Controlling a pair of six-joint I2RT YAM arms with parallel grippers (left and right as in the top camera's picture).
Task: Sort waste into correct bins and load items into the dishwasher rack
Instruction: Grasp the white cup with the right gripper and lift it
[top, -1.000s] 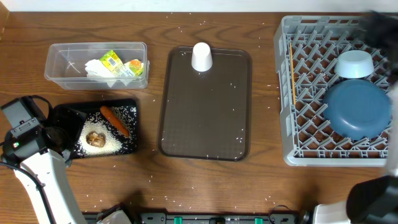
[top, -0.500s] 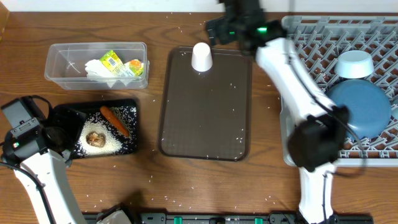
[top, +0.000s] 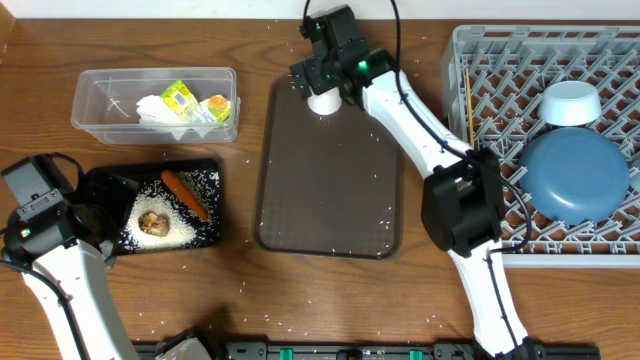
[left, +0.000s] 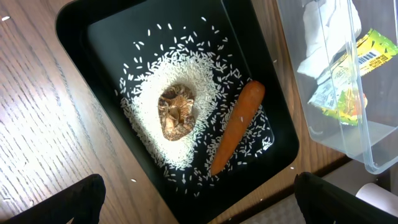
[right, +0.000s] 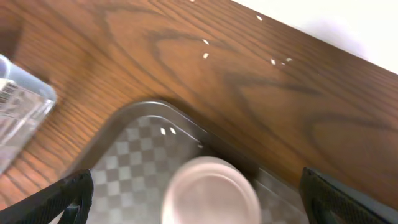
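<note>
Action overhead: right arm (top: 420, 120) stretches long across the brown serving tray (top: 330, 190), right gripper (top: 320, 82) spread wide over the white cup (top: 323, 101) at the tray's far edge. Left gripper (top: 100, 215) sits released at the left end of the black tray (top: 200, 168). Left wrist view: orange carrot (left: 236, 127) lies slantwise on scattered rice (left: 186, 74), brown lump (left: 176, 112) beside it. Right wrist view: the cup shows blurred, a pale round top between the open fingers (right: 62, 199).

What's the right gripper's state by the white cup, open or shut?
Open. In the right wrist view the right gripper has its fingers wide apart at opposite lower corners, the white cup between them, touching neither.
</note>
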